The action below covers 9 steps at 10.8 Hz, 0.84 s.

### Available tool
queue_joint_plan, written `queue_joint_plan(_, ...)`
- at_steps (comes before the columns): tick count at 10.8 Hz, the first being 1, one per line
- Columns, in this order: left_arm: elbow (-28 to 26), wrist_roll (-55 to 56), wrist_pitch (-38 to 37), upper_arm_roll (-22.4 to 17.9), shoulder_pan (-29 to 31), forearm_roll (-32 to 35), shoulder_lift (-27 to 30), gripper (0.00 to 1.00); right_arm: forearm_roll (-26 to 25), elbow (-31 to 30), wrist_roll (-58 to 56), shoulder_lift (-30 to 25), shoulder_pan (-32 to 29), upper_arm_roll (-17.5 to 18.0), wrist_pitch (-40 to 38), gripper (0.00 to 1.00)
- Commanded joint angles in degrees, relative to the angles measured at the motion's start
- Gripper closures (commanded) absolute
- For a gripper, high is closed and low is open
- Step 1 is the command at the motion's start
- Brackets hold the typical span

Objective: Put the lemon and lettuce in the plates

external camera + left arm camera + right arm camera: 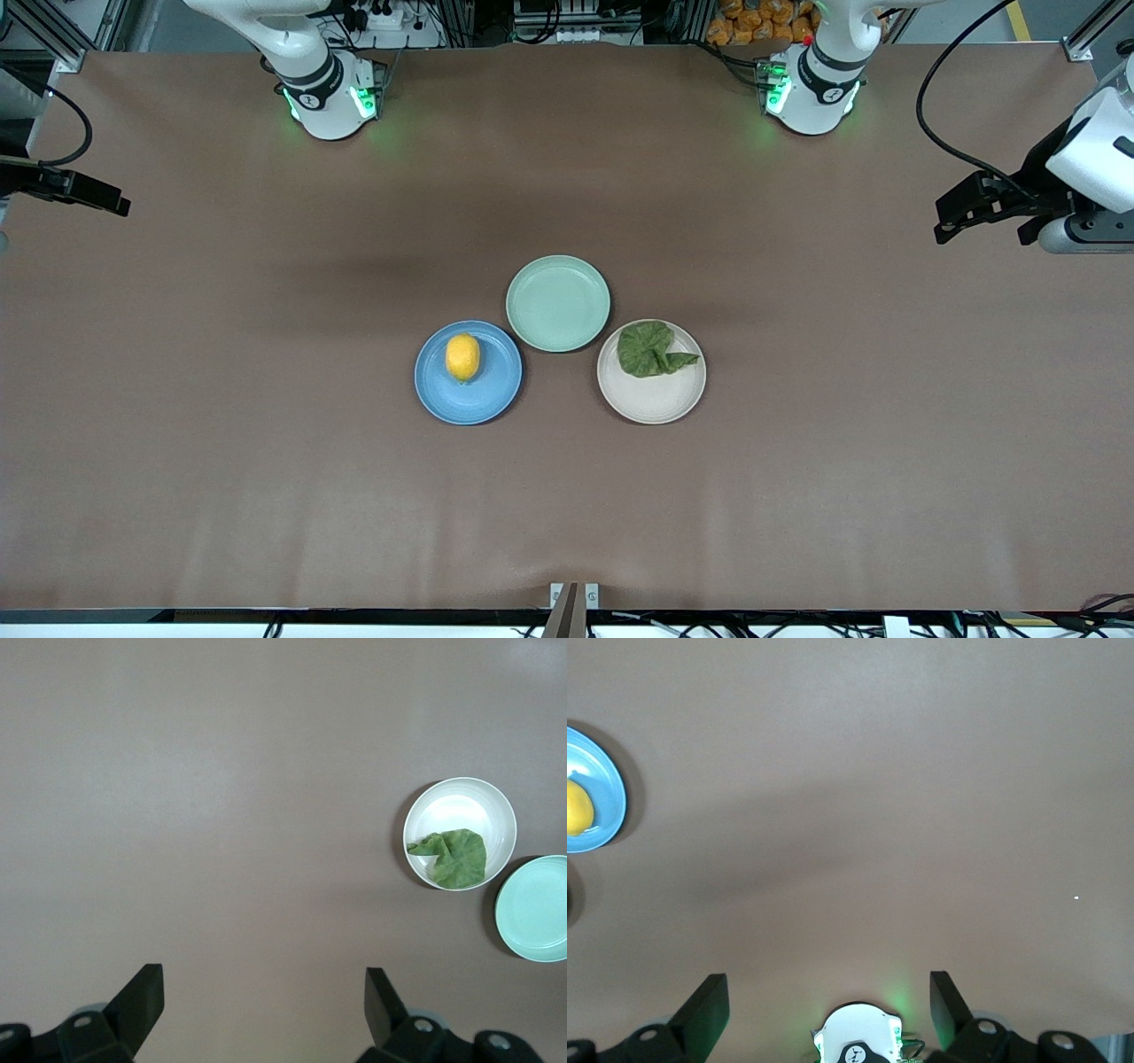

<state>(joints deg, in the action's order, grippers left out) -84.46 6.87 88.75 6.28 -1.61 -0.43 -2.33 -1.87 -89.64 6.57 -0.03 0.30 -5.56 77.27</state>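
Observation:
The yellow lemon point(462, 357) lies on the blue plate point(490, 392). The green lettuce point(653, 349) lies on the cream-white plate point(653, 400). My left gripper point(946, 221) hangs high over the left arm's end of the table, open and empty point(263, 992); its wrist view shows the lettuce point(456, 858) in the cream-white plate point(461, 804). My right gripper point(117, 204) hangs over the right arm's end of the table, open and empty point(828, 997); its wrist view shows the lemon point(575, 808) on the blue plate point(604, 784).
A pale mint-green plate point(558, 302) with nothing on it sits between the two plates, farther from the front camera, touching or nearly touching them; it also shows in the left wrist view point(535, 908). The right arm's base point(858, 1038) shows at the bottom of the right wrist view.

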Motion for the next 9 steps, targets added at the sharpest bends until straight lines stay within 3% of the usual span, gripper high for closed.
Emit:
queue_joint_plan(1, 0.97, -0.19, 0.02, 0.05, 0.46, -0.36, -0.31, 0.0, 2.56, 3.24, 0.29, -0.23, -0.21, 0.11, -1.5, 0.0)
queue_joint_plan(5, 0.97, -0.19, 0.72, -0.04, 0.46, -0.36, -0.39, 0.0, 3.01, 7.45, 0.11, -0.06, -0.12, 0.11, -1.33, 0.0)
queue_joint_plan(9, 0.88, -0.63, 0.72, -0.04, 0.46, -0.27, -0.31, 0.0, 2.75, 7.73, -0.15, -0.06, -0.04, 0.02, 1.72, 0.0)
